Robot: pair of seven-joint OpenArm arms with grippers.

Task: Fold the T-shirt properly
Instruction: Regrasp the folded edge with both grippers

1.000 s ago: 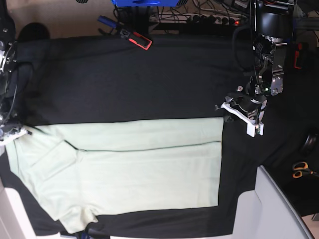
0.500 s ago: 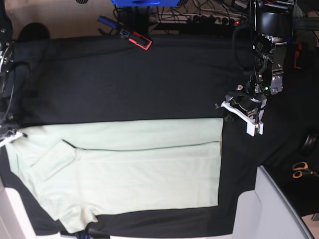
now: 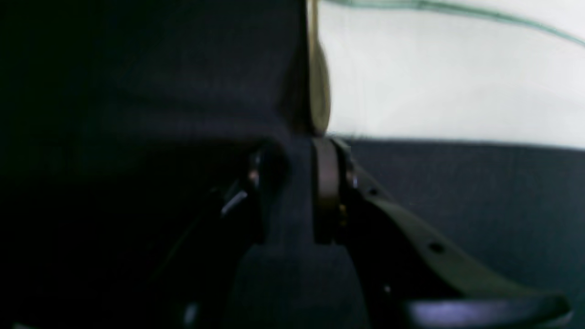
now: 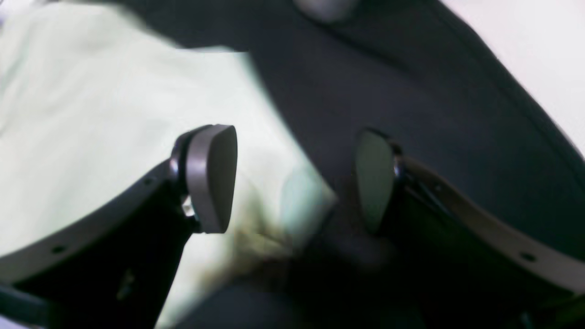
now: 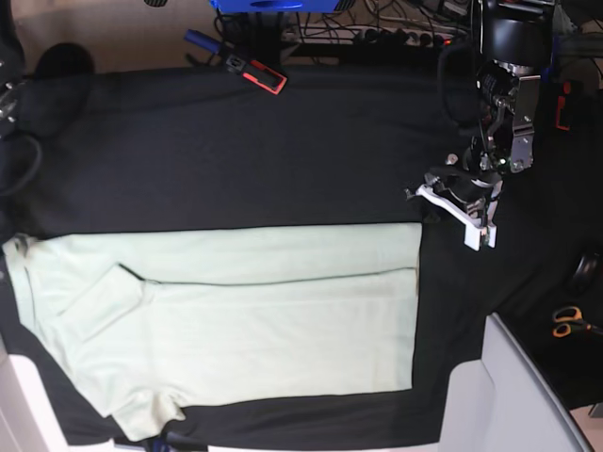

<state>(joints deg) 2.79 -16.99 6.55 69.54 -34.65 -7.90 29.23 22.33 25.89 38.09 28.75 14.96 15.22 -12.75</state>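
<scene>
The pale mint-green T-shirt lies flat on the black table cover, one sleeve folded in at the left. My right gripper is open and hovers just above a corner of the shirt, holding nothing; it is outside the base view. My left gripper hangs over the black cover just right of the shirt's upper right corner. In the left wrist view its jaws stand close together and empty, with the shirt behind them.
A red-and-black tool lies at the cover's far edge, with cables and a power strip behind it. Orange-handled scissors lie at the right. A grey-white panel stands at the bottom right.
My right gripper let go of the shirt's left shoulder edge and drew back out of the base view's left side. The shirt's left edge has settled flat. My left gripper shifted slightly.
</scene>
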